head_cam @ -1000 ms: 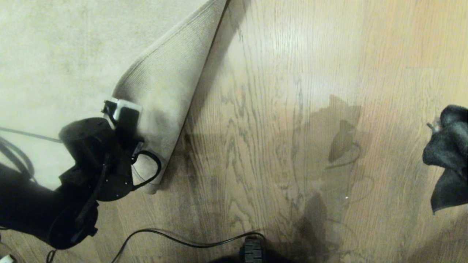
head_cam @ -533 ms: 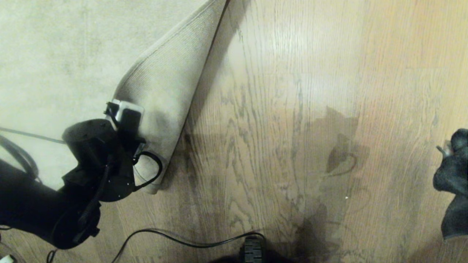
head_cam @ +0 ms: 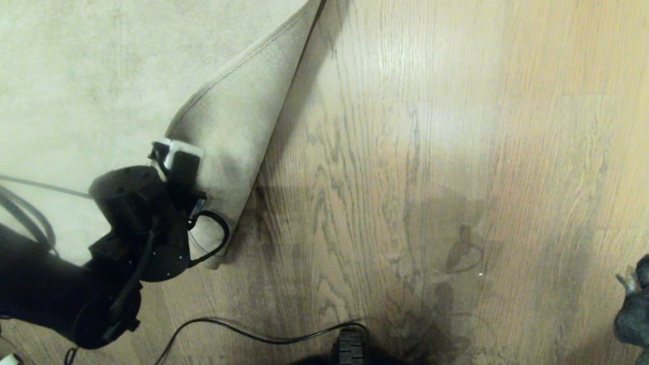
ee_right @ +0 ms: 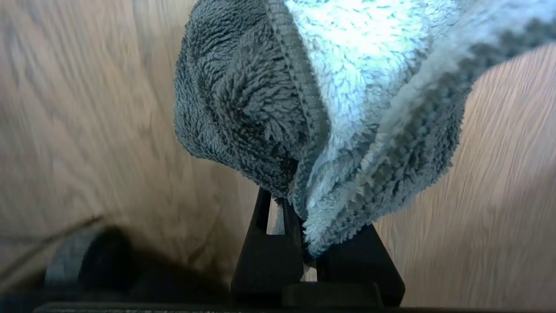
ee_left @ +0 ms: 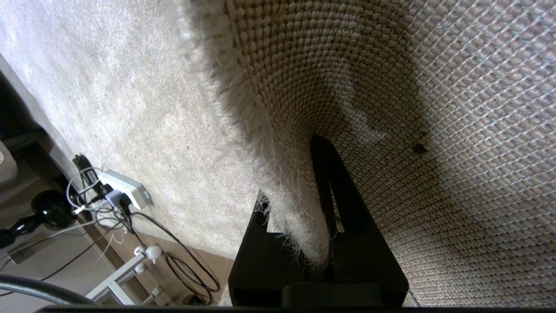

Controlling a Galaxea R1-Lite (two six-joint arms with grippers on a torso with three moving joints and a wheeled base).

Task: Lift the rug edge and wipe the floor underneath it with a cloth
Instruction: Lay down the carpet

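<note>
The rug (head_cam: 76, 76) covers the left of the head view. Its corner is folded back, so the rug edge (head_cam: 238, 132) shows its ribbed tan backing above the bare wood floor (head_cam: 405, 152). My left gripper (head_cam: 170, 152) is shut on that edge. In the left wrist view the fringed rug edge (ee_left: 278, 174) runs between the black fingers (ee_left: 330, 174) of the left gripper (ee_left: 295, 182), with the woven backing (ee_left: 434, 130) beside them. My right gripper (ee_right: 304, 217) is shut on the grey cloth (ee_right: 347, 87), held clear of the floor (ee_right: 87, 108). Only a dark bit of cloth (head_cam: 634, 317) shows at the lower right of the head view.
A black cable (head_cam: 253, 332) snakes across the floor near my base, beside a dark wheel (head_cam: 350, 347). Arm shadows darken the planks in the middle. Beyond the rug a white power strip (ee_left: 124, 189) lies with tangled leads and a white stand (ee_left: 126, 278).
The cloth in my right gripper has moved toward the lower right corner of the head view and mostly left it. The left gripper keeps the rug edge raised, almost still.
</note>
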